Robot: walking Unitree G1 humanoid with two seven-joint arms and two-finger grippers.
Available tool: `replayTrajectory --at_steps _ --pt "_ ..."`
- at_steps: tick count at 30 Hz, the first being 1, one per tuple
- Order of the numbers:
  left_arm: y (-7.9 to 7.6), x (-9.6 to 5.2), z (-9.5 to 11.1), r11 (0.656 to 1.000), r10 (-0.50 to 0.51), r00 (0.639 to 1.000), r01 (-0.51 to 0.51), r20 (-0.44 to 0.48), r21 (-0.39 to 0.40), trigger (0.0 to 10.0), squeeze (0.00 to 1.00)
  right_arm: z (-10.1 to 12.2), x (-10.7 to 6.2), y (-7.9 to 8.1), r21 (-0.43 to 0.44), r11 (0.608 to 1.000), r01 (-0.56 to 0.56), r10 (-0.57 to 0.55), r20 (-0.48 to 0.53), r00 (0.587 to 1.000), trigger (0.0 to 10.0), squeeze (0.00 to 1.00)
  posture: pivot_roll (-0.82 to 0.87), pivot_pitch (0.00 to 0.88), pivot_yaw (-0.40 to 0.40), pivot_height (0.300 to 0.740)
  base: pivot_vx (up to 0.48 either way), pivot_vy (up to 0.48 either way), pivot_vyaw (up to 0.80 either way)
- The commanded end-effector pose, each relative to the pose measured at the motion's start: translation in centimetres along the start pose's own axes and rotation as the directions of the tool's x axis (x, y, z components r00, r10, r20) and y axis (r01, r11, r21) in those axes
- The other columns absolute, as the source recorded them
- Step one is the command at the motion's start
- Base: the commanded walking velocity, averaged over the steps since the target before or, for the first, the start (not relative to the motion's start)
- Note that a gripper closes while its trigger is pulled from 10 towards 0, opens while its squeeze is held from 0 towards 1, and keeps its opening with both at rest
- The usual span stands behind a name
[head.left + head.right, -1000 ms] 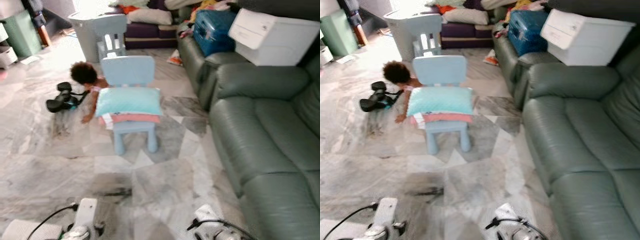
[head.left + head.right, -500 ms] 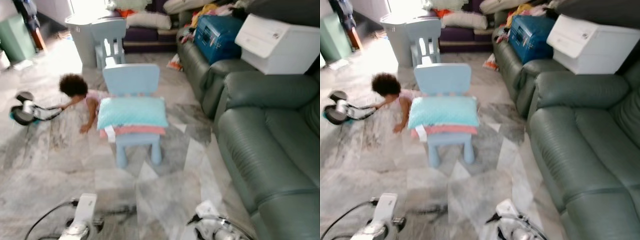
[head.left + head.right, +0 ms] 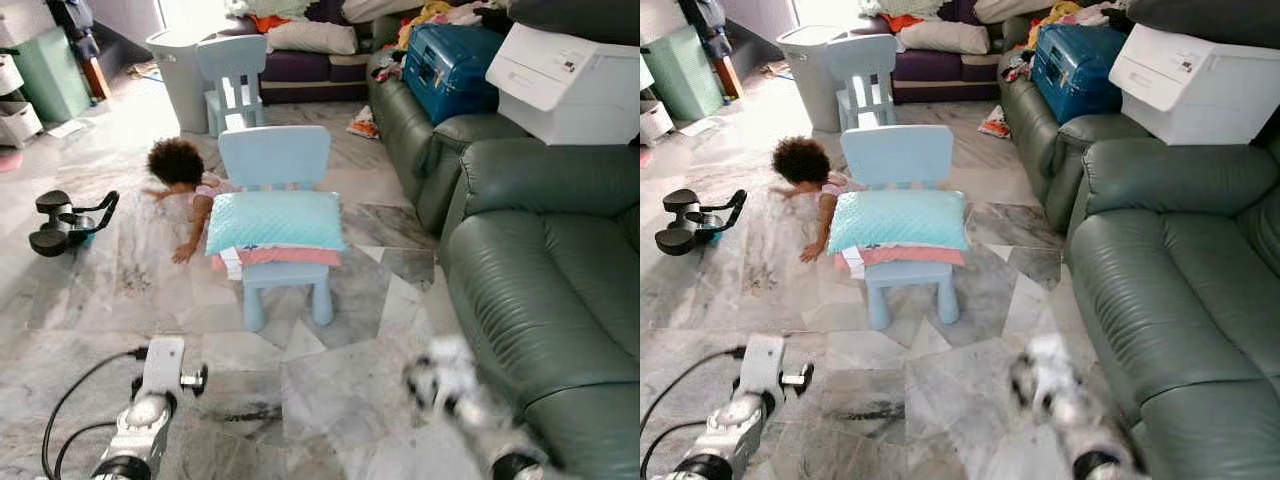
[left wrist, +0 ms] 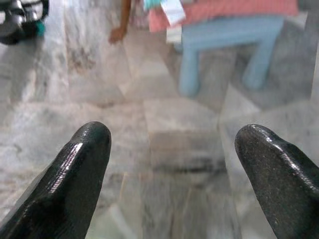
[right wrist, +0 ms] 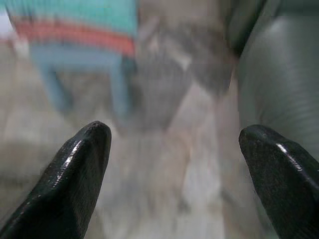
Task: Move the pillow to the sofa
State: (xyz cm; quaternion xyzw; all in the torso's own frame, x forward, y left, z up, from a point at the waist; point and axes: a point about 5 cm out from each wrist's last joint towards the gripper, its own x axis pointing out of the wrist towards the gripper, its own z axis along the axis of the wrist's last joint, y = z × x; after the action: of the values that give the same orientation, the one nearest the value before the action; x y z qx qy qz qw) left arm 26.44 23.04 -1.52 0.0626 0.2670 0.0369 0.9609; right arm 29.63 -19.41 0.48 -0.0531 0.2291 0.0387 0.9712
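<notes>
Two pillows lie stacked on the seat of a small blue chair at the centre of the left eye view: a teal pillow on top, a pink one under it with its edge showing along the front. A small child crawls on the marble floor just left of the chair, and a black wheeled toy sits at the left edge. The grey-green sofa fills the right side, well apart from the pillow; a white box and a blue case rest on its far end, upper right. A second blue chair and a grey bin stand at the top. The silver left arm reaches in at lower left; the right arm is a blur at lower right.

The right eye view shows the same scene, shifted slightly.

In the left wrist view, the left gripper has its fingers spread wide apart, holding nothing — the chair legs and the pink pillow's edge lie beyond them, at the top of the frame.

In the right wrist view, blurred, the right gripper is likewise spread and empty, with the teal pillow at upper left and the sofa at right.
</notes>
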Motion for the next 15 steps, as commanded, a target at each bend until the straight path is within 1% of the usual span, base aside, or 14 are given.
replayTrajectory --at_steps 1,2,4,5,6,7,8,9,10,12,14,15 --pt "0.1 0.3 2.0 0.998 -0.036 0.994 0.041 0.106 -0.046 10.0 0.0 -0.6 -0.2 0.5 0.057 0.998 -0.01 0.01 0.01 1.0 10.0 0.0 -0.04 0.0 0.006 0.74 0.0 0.0 0.0" --pt "-0.1 0.3 3.0 0.992 -0.076 0.982 0.092 0.174 -0.083 10.0 0.0 0.1 -0.2 0.2 0.099 0.995 -0.016 0.011 0.052 0.999 10.0 0.0 -0.04 0.0 0.009 0.74 0.0 0.0 0.0" --pt "0.1 0.2 3.8 0.996 -0.045 0.977 0.061 0.21 -0.07 10.0 0.0 1.0 -0.1 -0.1 0.103 0.995 -0.016 0.004 0.112 0.994 10.0 0.0 -0.04 0.0 0.008 0.74 0.0 0.0 0.0" --pt "0.2 0.1 4.7 0.996 -0.016 0.967 0.037 0.256 -0.08 10.0 0.0 1.6 -0.1 -0.2 0.095 0.995 -0.009 -0.005 0.146 0.989 10.0 0.0 -0.04 0.0 0.006 0.74 0.0 0.0 0.0" --pt "0.2 -0.3 6.4 0.993 0.002 0.94 0.037 0.34 -0.109 10.0 0.0 2.8 -0.2 -0.4 0.089 0.996 0.017 -0.035 0.206 0.978 10.0 0.0 -0.04 0.0 0.002 0.74 0.0 0.0 0.0" --pt "0.1 -0.4 7.0 0.993 0.004 0.931 0.041 0.364 -0.115 10.0 0.0 3.1 -0.2 -0.5 0.096 0.995 0.024 -0.044 0.22 0.974 10.0 0.0 -0.05 0.0 -0.002 0.74 0.0 0.0 0.0" --pt "0.0 -0.7 7.6 0.992 0.0 0.919 0.05 0.394 -0.116 10.0 0.0 3.5 -0.2 -0.3 0.088 0.996 0.009 -0.03 0.239 0.971 10.0 0.0 -0.05 0.0 -0.004 0.74 0.0 0.0 0.0" --pt "-0.1 -1.1 8.4 0.992 -0.002 0.899 0.056 0.438 -0.111 10.0 0.0 4.3 -0.4 0.0 0.053 0.998 -0.015 0.0 0.277 0.961 10.0 0.0 -0.06 0.0 -0.009 0.74 0.0 0.0 0.0" --pt "-0.4 -1.7 9.1 0.995 0.0 0.877 0.049 0.481 -0.089 10.0 0.0 5.3 -0.7 0.4 0.011 1.0 -0.027 0.022 0.332 0.943 10.0 0.0 -0.06 0.0 -0.016 0.74 0.0 0.0 0.0" --pt "-0.5 -1.9 9.4 0.996 -0.002 0.866 0.047 0.499 -0.077 10.0 0.0 5.8 -0.9 0.5 0.002 0.999 -0.033 0.03 0.353 0.935 10.0 0.0 -0.07 0.0 -0.022 0.74 0.0 0.0 0.0" --pt "-1.3 -2.7 10.0 0.996 -0.031 0.836 0.073 0.547 -0.054 10.0 0.0 6.6 -1.4 0.8 -0.016 0.998 -0.052 0.054 0.399 0.915 10.0 0.0 -0.08 0.0 -0.033 0.74 0.0 0.0 0.0" --pt "-2.3 -3.5 10.4 0.993 -0.064 0.807 0.108 0.588 -0.04 10.0 0.0 7.2 -2.1 0.8 -0.017 0.997 -0.071 0.071 0.432 0.899 10.0 0.0 -0.08 0.0 -0.042 0.74 0.0 0.0 0.0"
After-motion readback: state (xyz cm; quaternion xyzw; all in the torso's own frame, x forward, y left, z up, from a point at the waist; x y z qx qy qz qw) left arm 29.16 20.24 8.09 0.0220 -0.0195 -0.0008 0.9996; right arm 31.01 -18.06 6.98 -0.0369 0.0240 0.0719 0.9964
